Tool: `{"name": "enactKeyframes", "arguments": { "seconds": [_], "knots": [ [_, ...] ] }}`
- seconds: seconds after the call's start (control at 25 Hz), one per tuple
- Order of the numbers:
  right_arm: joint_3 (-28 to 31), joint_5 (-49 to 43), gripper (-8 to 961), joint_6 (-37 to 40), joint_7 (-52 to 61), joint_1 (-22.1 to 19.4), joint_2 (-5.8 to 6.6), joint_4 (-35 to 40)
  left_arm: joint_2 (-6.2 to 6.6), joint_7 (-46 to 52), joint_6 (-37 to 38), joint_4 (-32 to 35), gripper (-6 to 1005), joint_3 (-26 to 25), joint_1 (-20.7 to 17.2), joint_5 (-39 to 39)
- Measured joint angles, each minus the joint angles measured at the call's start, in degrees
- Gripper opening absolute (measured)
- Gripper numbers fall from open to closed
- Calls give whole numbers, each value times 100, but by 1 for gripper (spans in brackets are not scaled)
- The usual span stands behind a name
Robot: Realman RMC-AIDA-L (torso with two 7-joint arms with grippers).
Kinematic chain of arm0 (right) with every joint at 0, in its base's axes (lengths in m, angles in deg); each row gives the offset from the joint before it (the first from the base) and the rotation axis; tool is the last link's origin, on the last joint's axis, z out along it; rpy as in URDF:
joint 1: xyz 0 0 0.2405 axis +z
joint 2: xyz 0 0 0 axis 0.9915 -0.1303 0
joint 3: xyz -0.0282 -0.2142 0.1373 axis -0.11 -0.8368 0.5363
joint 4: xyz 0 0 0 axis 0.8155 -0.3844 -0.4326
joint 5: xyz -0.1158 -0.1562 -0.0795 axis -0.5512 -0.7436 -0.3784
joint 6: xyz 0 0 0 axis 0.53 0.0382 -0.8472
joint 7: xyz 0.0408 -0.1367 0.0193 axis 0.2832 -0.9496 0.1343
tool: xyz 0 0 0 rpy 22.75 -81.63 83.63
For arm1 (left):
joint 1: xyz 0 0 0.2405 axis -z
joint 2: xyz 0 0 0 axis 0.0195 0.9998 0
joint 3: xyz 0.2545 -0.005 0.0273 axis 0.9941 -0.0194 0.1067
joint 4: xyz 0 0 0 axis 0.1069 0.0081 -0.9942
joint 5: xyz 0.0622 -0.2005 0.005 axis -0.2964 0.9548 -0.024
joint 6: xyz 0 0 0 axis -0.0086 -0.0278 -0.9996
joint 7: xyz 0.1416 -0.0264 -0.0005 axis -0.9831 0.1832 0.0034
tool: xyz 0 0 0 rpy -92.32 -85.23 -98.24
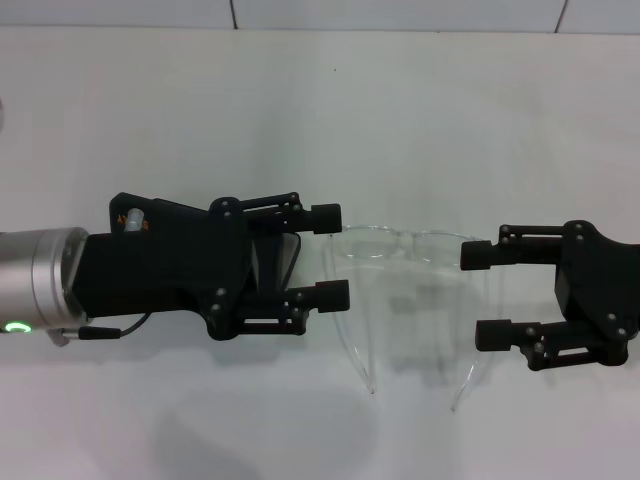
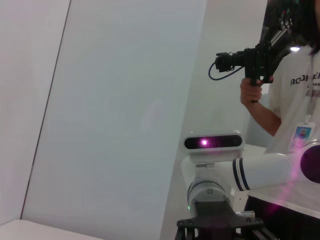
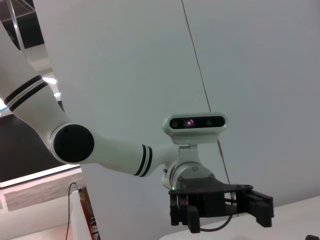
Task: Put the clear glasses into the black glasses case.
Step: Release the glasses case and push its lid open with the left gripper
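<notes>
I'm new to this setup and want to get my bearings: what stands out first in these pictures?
In the head view, the clear glasses lie unfolded on the white table, flanked by two black grippers. The left gripper and the right gripper both point inward with open jaws, each just beside the frame. Something dark under the left gripper may be the case, mostly hidden.

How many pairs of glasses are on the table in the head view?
1. The clear glasses lie on the white table, between the left gripper and the right gripper, both with jaws open. A dark case partly shows under the left gripper; the left arm may hide things.
</notes>
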Motion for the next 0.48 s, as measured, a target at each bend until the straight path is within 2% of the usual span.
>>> {"name": "enactKeyframes", "arguments": {
  "seconds": [0.48],
  "knots": [
    [1, 0, 738, 15, -16, -20, 0, 0, -28, -60, -4, 0, 754, -5, -11, 1]
  ]
}}
